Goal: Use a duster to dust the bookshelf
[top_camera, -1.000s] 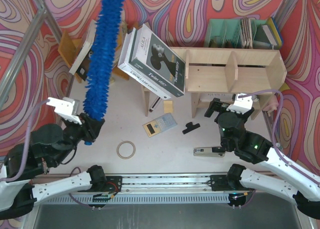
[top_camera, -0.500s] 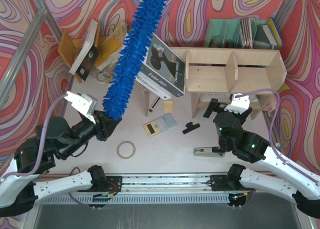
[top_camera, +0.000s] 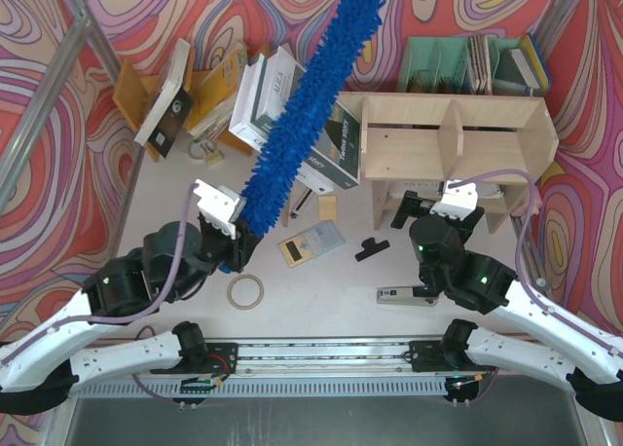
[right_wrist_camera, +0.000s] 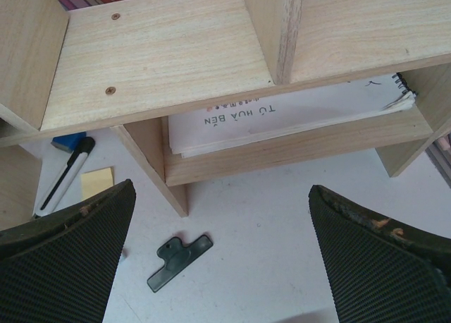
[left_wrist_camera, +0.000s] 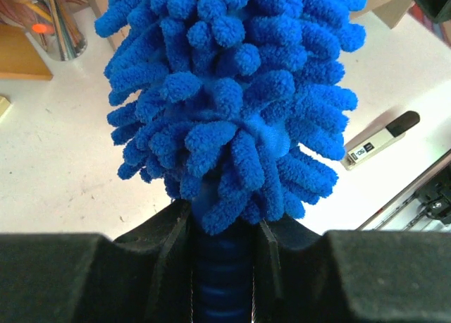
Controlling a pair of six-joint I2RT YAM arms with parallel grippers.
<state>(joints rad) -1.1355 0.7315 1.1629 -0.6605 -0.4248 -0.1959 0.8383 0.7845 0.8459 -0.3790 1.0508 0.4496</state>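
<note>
The light plywood bookshelf (top_camera: 458, 139) stands at the back right; the right wrist view shows its lower level (right_wrist_camera: 169, 69) holding flat papers. My left gripper (top_camera: 237, 249) is shut on the handle of the blue fluffy duster (top_camera: 307, 105), which slants up and to the right over a tilted white box toward the shelf's left end. In the left wrist view the duster (left_wrist_camera: 232, 97) fills the frame and its ribbed handle (left_wrist_camera: 224, 281) sits between my fingers. My right gripper (top_camera: 434, 204) is open and empty just in front of the shelf's legs.
A tilted white and black box (top_camera: 316, 139) leans at the shelf's left. A black clip (top_camera: 371, 248), a card (top_camera: 311, 241), a tape ring (top_camera: 244, 291) and a stapler-like tool (top_camera: 407, 295) lie on the table. A green file organizer (top_camera: 467, 64) stands behind the shelf. Books lean at back left.
My left arm has swung right, turning the duster from pointing nearly straight back to slanting toward the bookshelf. The right gripper has hardly moved.
</note>
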